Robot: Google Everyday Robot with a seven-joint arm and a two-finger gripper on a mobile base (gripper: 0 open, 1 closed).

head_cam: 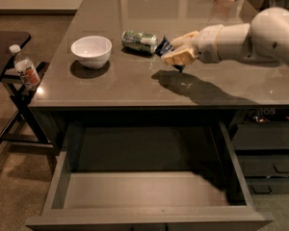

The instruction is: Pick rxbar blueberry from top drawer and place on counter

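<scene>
The gripper (177,51) hovers over mid-counter (111,88), fingers clamped on the rxbar blueberry (163,47), just beside a tipped green can (140,41). A white bowl (91,51) sits toward the left edge, and the top drawer (149,190) hangs open below the front edge.

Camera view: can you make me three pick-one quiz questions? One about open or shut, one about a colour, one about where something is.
1. The top drawer is: A) shut B) pulled open C) lying on the floor
2. The bowl is: A) white B) red C) green
3. The end effector is: A) in the top drawer B) inside the bowl C) above the counter, next to the can

Answers: 1 B, its bare bottom shows. 2 A, it is plain white all over. 3 C, it hangs over the counter gripping the rxbar blueberry beside the can.
</scene>
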